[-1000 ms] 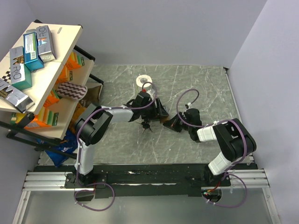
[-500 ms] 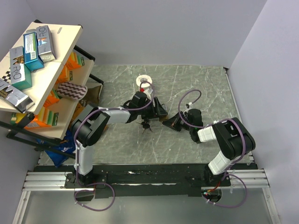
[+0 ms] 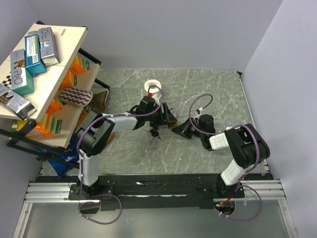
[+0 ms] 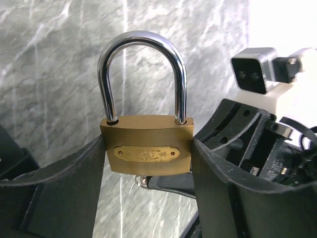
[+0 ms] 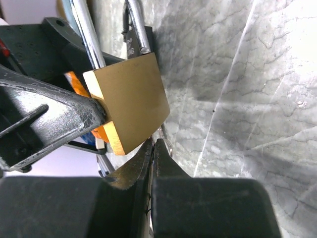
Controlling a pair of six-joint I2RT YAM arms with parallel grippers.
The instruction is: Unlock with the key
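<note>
— Starting at the left: what is the left gripper [image 3: 167,117] doing?

— It is grasping the brass padlock [image 4: 146,151] by its two narrow sides, one finger [image 4: 64,173] on each. The shackle [image 4: 142,74] sits down in the body, so the lock reads as not yet opened. In the left wrist view the padlock's long axis runs twelve to six with the shackle at twelve. That puts the keyhole face at six (the face itself is hidden).

— And the key?

— The key [image 3: 155,133] shows in the overhead view as a small dark bunch low over the marbled tabletop [image 3: 218,94]. It is at about seven o'clock from the left gripper and nine o'clock from the right one. I cannot tell whether it lies on the table or hangs.

— The right gripper [image 5: 152,157]?

— Clenched, with the jaws pressed flat together and the tips just beside the padlock's bottom corner. A sliver of silver ring [image 5: 167,145] peeks out by the tips. A blade may be pinched there, but the view is too tight to say.

— So what does the next move turn on?

— My judgement is that the blade has to travel along that twelve-to-six axis, entering from six. The right arm is the one placed for it, since the left is busy as the vice. In the left wrist view the right arm's tips come at the lock's underside from about three o'clock.
</note>
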